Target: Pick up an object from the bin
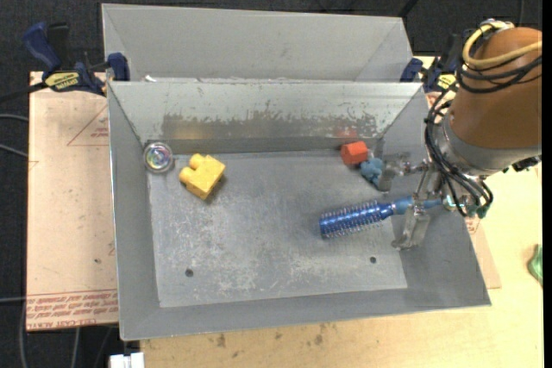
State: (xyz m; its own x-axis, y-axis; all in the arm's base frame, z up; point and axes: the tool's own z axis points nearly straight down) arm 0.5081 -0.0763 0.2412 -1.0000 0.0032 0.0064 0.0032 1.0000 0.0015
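Shiny disc [158, 156] at far-left back corner of bin [259, 271], yellow block [202, 175] just beside it. Orange cube [354, 153] and small blue piece [373, 171] at back right. Blue brush [358, 218] lies below them, handle toward the claw [411, 235] at its end. Claw opening and grip: can't tell.

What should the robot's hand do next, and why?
Probably go a little lower onto the blue brush's handle. The hand sits right at that handle's end, on the right side of the bin, so the brush is the closest thing. The orange block and yellow block lie farther away. Whether it already touches the brush is unclear.
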